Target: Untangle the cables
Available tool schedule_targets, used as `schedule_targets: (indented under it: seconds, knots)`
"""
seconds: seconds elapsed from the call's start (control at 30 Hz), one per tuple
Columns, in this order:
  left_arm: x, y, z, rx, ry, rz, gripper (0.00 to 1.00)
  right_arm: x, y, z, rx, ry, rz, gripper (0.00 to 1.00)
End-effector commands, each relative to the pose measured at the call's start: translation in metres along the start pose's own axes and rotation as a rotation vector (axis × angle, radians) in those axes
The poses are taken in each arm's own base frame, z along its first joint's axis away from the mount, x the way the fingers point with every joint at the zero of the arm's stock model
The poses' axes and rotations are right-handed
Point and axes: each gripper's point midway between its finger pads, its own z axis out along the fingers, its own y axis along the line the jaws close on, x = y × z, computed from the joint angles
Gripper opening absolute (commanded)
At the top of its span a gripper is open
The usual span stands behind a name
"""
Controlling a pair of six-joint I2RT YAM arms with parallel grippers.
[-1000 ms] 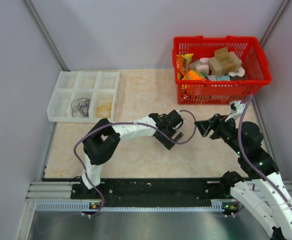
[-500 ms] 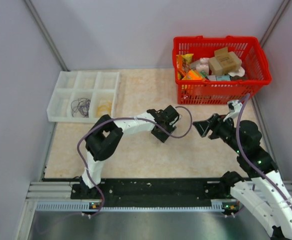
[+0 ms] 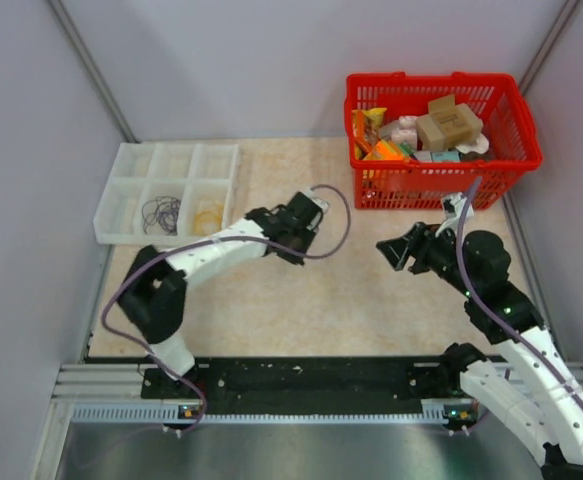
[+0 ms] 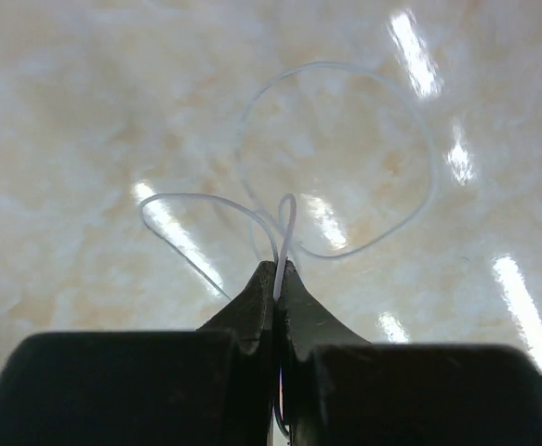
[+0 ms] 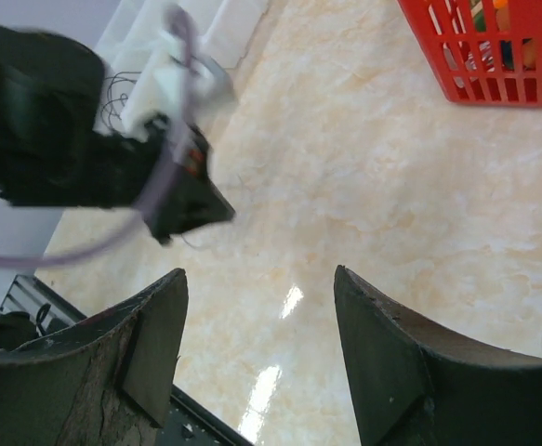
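Note:
My left gripper is shut on a thin whitish cable, which loops out in front of the fingertips just above the tabletop. From above, the left gripper sits left of the table's middle; the strand is too fine to show there. A dark cable and a yellowish cable lie coiled in separate compartments of the white tray. My right gripper hovers right of centre, open, with nothing between its fingers. The left gripper shows in the right wrist view too.
A red basket full of packets and boxes stands at the back right, its corner close to the right arm. Grey walls enclose the table on three sides. The black rail with the arm bases runs along the near edge.
The left gripper has gone from open to shut on the whitish cable and has moved left and back, towards the tray. The right gripper has drifted slightly left, still open.

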Motion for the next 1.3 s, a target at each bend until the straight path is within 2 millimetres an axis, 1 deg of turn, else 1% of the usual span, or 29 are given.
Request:
schedule_targets:
  seconds: [0.0,0.03,0.07,0.13,0.17,0.23,0.3,0.37,0.4,0.47,0.53,0.6,0.67,0.73,0.8,0.83,0.93,1.0,1.07,1.13,1.2,1.27]
  knots:
    - [-0.056,0.064,-0.093,-0.004,-0.310,-0.257,0.00,-0.008,0.011,0.011,-0.069,-0.016,-0.006,0.64]
    - [-0.059,0.078,-0.106,-0.003,-0.347,-0.297,0.00,-0.005,0.012,0.016,-0.083,-0.003,-0.004,0.64]
    - [-0.065,0.093,-0.123,-0.004,-0.400,-0.337,0.00,-0.002,0.013,0.019,-0.096,0.009,-0.005,0.64]
    - [-0.071,0.126,-0.155,-0.054,-0.494,-0.405,0.00,-0.001,0.016,0.026,-0.117,0.028,-0.007,0.63]
    - [-0.073,0.142,-0.172,-0.092,-0.543,-0.431,0.00,0.001,0.017,0.029,-0.126,0.040,-0.012,0.63]
    - [-0.072,0.182,-0.202,-0.181,-0.625,-0.502,0.00,0.003,0.019,0.035,-0.140,0.066,-0.013,0.63]
    - [-0.071,0.215,-0.225,-0.212,-0.690,-0.577,0.00,0.006,0.023,0.039,-0.170,0.084,-0.010,0.63]
    - [-0.068,0.252,-0.243,-0.252,-0.738,-0.671,0.00,0.009,0.026,0.044,-0.196,0.095,-0.002,0.63]
    - [-0.065,0.266,-0.250,-0.243,-0.755,-0.711,0.00,0.010,0.027,0.046,-0.203,0.098,0.004,0.63]
    - [-0.055,0.305,-0.259,-0.291,-0.791,-0.808,0.00,0.011,0.031,0.048,-0.214,0.095,-0.004,0.63]
    - [-0.039,0.344,-0.264,-0.334,-0.828,-0.923,0.00,0.010,0.033,0.049,-0.219,0.090,-0.007,0.63]
    - [-0.026,0.374,-0.258,-0.339,-0.849,-1.039,0.00,0.011,0.033,0.051,-0.220,0.085,-0.003,0.63]
    - [-0.020,0.397,-0.240,-0.286,-0.849,-1.142,0.00,0.010,0.034,0.052,-0.219,0.077,-0.003,0.63]
    - [-0.012,0.416,-0.224,-0.252,-0.834,-1.240,0.00,0.009,0.033,0.053,-0.212,0.072,-0.008,0.63]
    - [-0.009,0.435,-0.212,-0.261,-0.850,-1.252,0.00,0.008,0.032,0.053,-0.207,0.067,-0.011,0.63]
    - [-0.005,0.446,-0.205,-0.271,-0.850,-1.283,0.00,0.007,0.031,0.053,-0.203,0.065,-0.011,0.63]
    - [0.007,0.467,-0.184,-0.290,-0.814,-1.350,0.00,0.008,0.028,0.052,-0.190,0.059,-0.010,0.63]
    - [0.013,0.481,-0.174,-0.331,-0.796,-1.332,0.00,0.007,0.031,0.052,-0.200,0.060,-0.011,0.63]
    - [0.024,0.498,-0.164,-0.414,-0.775,-1.294,0.00,0.002,0.036,0.050,-0.216,0.053,-0.015,0.63]
    - [0.032,0.512,-0.156,-0.460,-0.759,-1.261,0.00,0.000,0.038,0.048,-0.217,0.054,-0.017,0.63]
    - [0.044,0.524,-0.146,-0.496,-0.727,-1.261,0.00,0.000,0.036,0.048,-0.209,0.055,-0.021,0.63]
    - [0.052,0.535,-0.140,-0.548,-0.710,-1.226,0.00,0.001,0.033,0.048,-0.198,0.059,-0.026,0.63]
